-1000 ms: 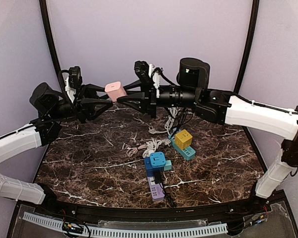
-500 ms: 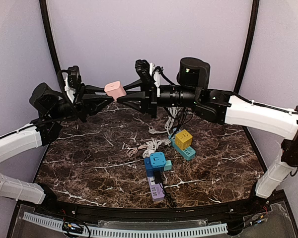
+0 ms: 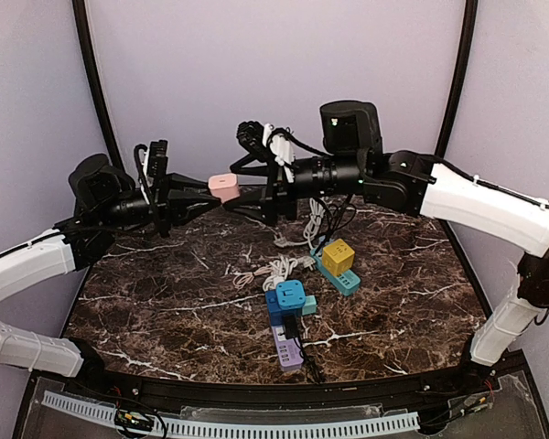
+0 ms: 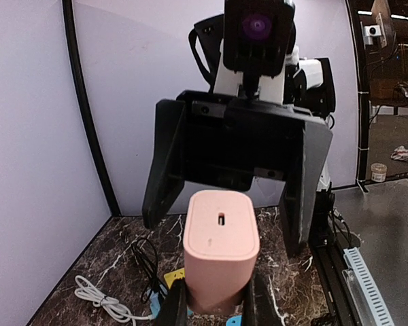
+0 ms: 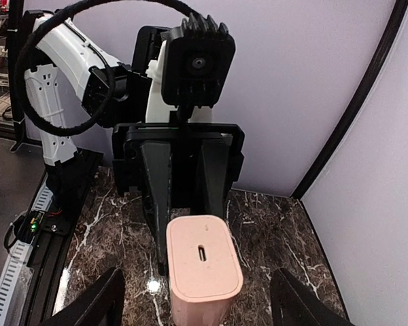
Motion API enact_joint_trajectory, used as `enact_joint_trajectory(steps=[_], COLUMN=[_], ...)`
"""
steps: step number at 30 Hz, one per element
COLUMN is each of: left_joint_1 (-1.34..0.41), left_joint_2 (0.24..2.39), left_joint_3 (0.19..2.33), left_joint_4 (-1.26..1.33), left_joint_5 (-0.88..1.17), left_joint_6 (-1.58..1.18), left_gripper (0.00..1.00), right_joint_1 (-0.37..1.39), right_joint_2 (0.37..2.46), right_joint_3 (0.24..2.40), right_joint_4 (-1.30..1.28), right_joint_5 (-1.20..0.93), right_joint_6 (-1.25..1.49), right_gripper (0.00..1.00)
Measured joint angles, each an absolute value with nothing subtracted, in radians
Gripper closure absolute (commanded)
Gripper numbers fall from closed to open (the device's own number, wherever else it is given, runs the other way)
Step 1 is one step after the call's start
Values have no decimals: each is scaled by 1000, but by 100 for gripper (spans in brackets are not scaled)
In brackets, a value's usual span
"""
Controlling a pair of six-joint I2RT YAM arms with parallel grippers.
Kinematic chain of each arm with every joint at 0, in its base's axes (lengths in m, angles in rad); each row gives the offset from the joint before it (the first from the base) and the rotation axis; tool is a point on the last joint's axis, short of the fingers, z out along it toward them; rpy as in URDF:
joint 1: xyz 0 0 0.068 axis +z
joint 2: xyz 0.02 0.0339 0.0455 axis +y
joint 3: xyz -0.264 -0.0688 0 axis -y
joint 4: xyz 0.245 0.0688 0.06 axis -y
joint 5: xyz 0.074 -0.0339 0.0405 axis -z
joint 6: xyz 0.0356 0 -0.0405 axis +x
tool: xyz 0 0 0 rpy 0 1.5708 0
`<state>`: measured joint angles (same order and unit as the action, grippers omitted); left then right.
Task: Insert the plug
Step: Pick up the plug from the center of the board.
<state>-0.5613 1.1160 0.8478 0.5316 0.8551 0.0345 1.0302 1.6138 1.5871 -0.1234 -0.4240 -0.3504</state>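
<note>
Your left tool clamped on pink plug, mid-air over back of surface. Your right tool faces it, fingers apart, straddling plug's free end, gap each side. Lower down: white cable, blue cube by purple strip, yellow cube on teal strip.

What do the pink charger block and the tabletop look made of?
Pink charger block: likely moulded plastic, matte to satin; even colour, rounded edges, soft highlights.
Tabletop: dark marble-look slab, white veins, glossy reflections; real stone or laminate, cannot tell.
</note>
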Motion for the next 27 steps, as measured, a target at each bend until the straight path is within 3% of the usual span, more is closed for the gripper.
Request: enact_joint_trajectory(steps=[15, 21, 25, 27], left_joint_1=[-561, -561, -561, -561], left_joint_2=[1114, 1114, 1114, 1114], left_joint_3=[848, 848, 848, 848], left_joint_4=[264, 242, 229, 229], left_joint_5=[845, 849, 851, 851], left_joint_6=[305, 326, 349, 360], left_gripper=[100, 99, 99, 100], right_joint_1=[1069, 1081, 1084, 1084], right_joint_2=[1746, 1800, 1805, 1805], right_joint_3=[1899, 1932, 1935, 1937], right_joint_4=[-564, -648, -665, -669], right_joint_5=[-298, -275, -265, -265], right_joint_6=[-516, -558, -554, -554], right_gripper=[31, 64, 94, 100])
